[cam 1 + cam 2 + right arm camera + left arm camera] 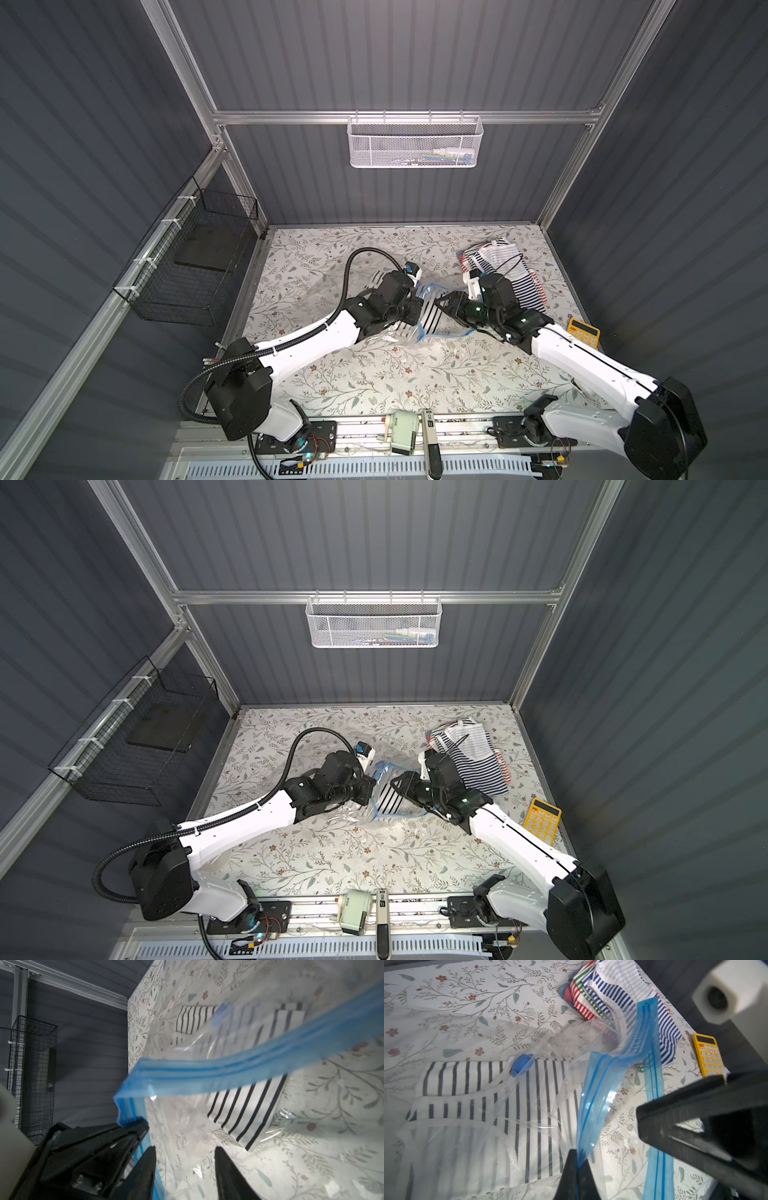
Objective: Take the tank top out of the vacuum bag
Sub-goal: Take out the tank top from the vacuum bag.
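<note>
We see open tabletop [374, 382] along the near edge and far-left corner. The clothes pile [505, 266] and calculator [584, 332] block the right; the raised vacuum bag [428, 328] fills the middle between both arms.

In both top views the arms cover most of the bag [390, 338] and the tank top [430, 318], and the tips of the left gripper [419, 311] are hidden under its own wrist. The right arm covers part of the clothes pile [498, 257]. What lies in the mesh basket [415, 145] is too small to tell. In the right wrist view the zip strip [228, 1076] is blurred, and the fingers of the right gripper [185, 1155] are cut off by the edge.
</note>
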Motion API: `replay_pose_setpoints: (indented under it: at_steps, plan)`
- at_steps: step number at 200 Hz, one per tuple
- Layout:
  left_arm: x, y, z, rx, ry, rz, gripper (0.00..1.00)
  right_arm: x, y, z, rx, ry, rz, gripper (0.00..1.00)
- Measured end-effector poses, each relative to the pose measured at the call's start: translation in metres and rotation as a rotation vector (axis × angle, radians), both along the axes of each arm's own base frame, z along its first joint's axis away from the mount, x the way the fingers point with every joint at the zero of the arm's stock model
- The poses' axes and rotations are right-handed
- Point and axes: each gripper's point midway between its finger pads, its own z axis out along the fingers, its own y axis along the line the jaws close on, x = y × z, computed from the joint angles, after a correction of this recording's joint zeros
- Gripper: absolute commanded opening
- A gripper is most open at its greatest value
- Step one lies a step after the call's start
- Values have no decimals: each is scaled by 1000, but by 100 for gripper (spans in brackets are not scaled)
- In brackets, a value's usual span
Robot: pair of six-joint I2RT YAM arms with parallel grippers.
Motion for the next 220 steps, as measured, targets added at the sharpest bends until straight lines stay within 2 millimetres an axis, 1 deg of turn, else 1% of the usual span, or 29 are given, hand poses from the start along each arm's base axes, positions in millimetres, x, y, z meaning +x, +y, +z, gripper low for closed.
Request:
replay_pose_setpoints:
  at_steps: [33,47,63,81,105,119,127,156,169,177,192,205,220]
  plan:
    - [11,4,2,36,-14,52,0,-9,-4,7,8,-62,-49,46]
    - [13,3,5,35,-22,58,0,-9,-4,8,12,-70,-63,42]
    - [14,2,8,29,-27,59,0,-6,-2,4,15,-61,-71,42]
    - [14,1,10,22,-28,55,0,1,3,-12,9,-21,-76,42]
    - [11,-4,13,-3,-21,33,0,4,8,-48,-31,82,-83,42]
    - [9,-7,14,-26,-17,21,0,3,10,-62,-46,125,-88,40]
    - [8,-8,14,-37,-12,18,0,3,11,-66,-48,140,-91,39]
    - [4,-9,8,-49,8,12,0,0,16,-69,-48,158,-89,39]
    - [4,-10,9,-54,8,10,0,-1,16,-73,-48,176,-96,39]
    - [4,-10,9,-57,6,9,0,0,16,-77,-48,193,-106,39]
    - [3,-12,10,-62,6,4,0,2,13,-90,-52,244,-126,44]
    - [2,-13,11,-68,7,-2,0,6,9,-100,-69,285,-144,45]
    - [0,-15,10,-76,9,-11,0,10,4,-105,-82,314,-164,45]
